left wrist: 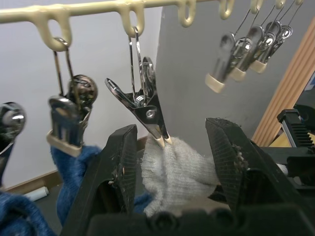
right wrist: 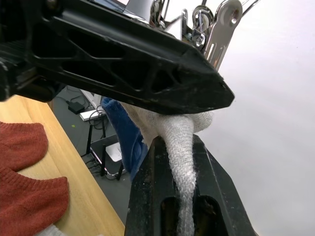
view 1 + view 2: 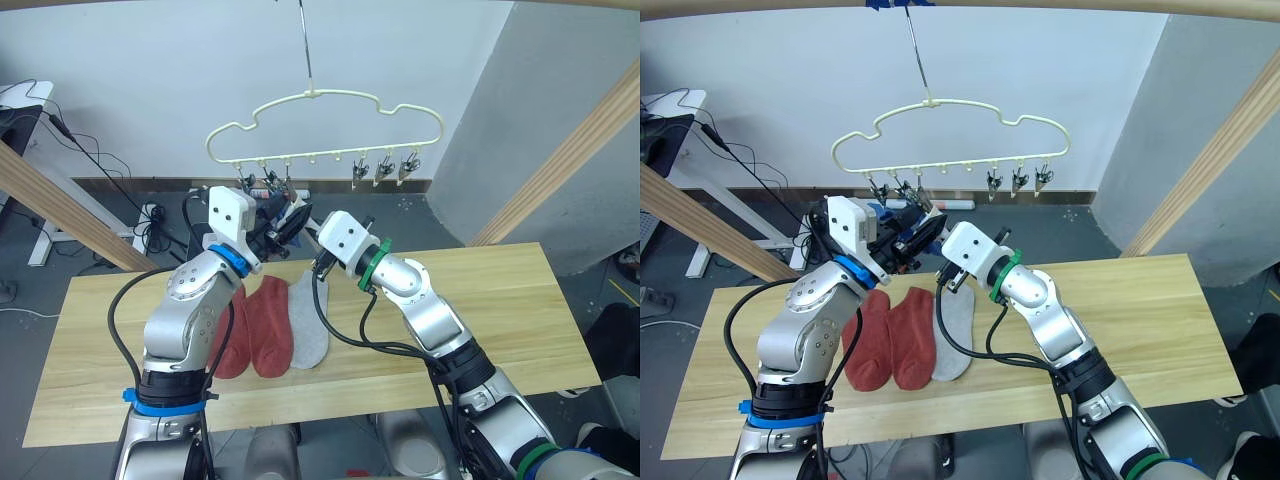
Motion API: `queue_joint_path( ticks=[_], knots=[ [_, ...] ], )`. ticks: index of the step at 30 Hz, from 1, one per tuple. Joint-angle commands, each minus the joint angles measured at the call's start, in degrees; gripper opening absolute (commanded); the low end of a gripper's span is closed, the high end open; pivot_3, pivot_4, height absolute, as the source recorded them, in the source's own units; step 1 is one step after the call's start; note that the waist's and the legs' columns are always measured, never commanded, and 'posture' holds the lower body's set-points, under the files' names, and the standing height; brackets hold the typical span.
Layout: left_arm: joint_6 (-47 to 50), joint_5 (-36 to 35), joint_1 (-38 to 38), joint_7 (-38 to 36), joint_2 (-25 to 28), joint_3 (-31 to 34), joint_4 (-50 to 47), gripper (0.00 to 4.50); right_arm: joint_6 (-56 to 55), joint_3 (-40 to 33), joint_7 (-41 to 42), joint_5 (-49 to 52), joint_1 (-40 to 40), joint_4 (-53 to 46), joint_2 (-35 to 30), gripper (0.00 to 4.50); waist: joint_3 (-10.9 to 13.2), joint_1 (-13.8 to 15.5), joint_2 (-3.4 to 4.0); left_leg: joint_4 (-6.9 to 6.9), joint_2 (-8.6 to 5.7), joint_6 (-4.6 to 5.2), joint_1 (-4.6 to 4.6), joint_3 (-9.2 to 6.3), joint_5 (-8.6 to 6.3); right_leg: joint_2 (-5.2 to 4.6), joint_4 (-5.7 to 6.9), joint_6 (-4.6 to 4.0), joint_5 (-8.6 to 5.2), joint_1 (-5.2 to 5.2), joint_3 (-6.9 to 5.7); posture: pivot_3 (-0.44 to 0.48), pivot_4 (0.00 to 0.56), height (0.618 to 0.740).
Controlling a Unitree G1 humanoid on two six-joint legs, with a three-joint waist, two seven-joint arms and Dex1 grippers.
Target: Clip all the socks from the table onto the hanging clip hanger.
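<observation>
The cream clip hanger [image 3: 322, 108] hangs above the far edge of the table [image 3: 500, 310]. One light grey sock [image 1: 179, 169] is held up at a metal clip [image 1: 147, 108], whose jaws touch its top edge. My left gripper [image 1: 172, 128] stands open, its fingers on either side of that clip and sock. My right gripper [image 2: 179, 147] is shut on the same grey sock just below. Blue socks [image 1: 74, 167] hang from the neighbouring clips. Two rust-red socks [image 3: 255, 335] and another grey sock [image 3: 310, 322] lie flat on the table.
Three free clips [image 3: 385, 170] hang at the hanger's right end. Slanted wooden poles [image 3: 60, 205] [image 3: 570, 160] flank the table. Cables and a power strip [image 3: 150, 220] lie on the floor behind it.
</observation>
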Motion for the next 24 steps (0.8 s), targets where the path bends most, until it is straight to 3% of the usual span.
queue_joint_path(
  ticks=[1, 3, 6, 10, 19, 24],
  knots=[
    [0.0, -1.3, 0.4, -0.9, 1.0, 1.2, -2.8, 2.43, -0.1, -1.2, -0.3, 1.4, -1.3, -0.7, 1.4, 0.00, 0.0, 0.0, 0.00, 0.00, 0.00, 0.00, 0.00, 0.00, 0.00, 0.00, 0.01, 0.00, 0.00, 0.00, 0.00, -0.211, 0.315, 0.740],
    [0.1, -1.6, 0.6, -0.9, 1.2, 1.2, -3.1, 2.43, 0.5, -1.5, 0.0, 1.8, -1.2, -0.8, 1.6, 0.00, 0.0, 0.0, 0.00, 0.00, 0.00, 0.00, 0.00, 0.00, 0.00, 0.00, 0.01, 0.00, 0.00, 0.00, 0.00, -0.208, 0.315, 0.740],
    [0.3, -1.8, 1.2, -1.0, 1.5, 1.4, -3.8, 2.47, 1.9, -1.6, 0.5, 2.2, -0.8, -1.4, 1.3, 0.73, 0.0, 0.0, 0.00, 0.00, 0.00, 0.00, 0.00, 0.00, 0.00, 0.00, 0.00, 0.00, 0.00, 0.00, 0.00, -0.208, 0.315, 0.740],
    [0.6, -1.8, 2.2, -2.2, 2.7, 1.2, -5.0, 2.47, 4.1, -0.8, 1.5, 1.2, 0.0, -3.0, -0.6, 2.03, 0.0, 0.0, 0.03, -0.01, 0.00, 0.00, 0.00, 0.00, 0.00, 0.00, 0.00, 0.00, 0.00, -0.01, 0.00, -0.206, 0.315, 0.740],
    [-3.8, 0.4, 5.8, -11.3, 11.3, -0.1, -7.4, 2.47, 13.1, -1.2, 6.9, 2.3, 10.1, -21.0, -9.6, 2.03, 0.0, 0.5, 0.03, -0.26, 0.00, -0.01, 0.00, 0.00, 0.01, -0.01, -0.06, -0.01, -0.01, -0.07, -0.01, -0.174, 0.304, 0.740],
    [-5.5, -0.7, 7.2, -15.4, 14.8, 0.9, -9.4, 2.47, 22.2, -7.4, 7.5, 7.0, 14.2, -34.0, -11.3, 2.03, 0.0, 0.7, 0.02, -0.59, 0.00, -0.03, 0.05, 0.03, 0.02, -0.02, -0.12, -0.01, -0.02, -0.15, 0.01, -0.184, 0.307, 0.740]
  ],
)
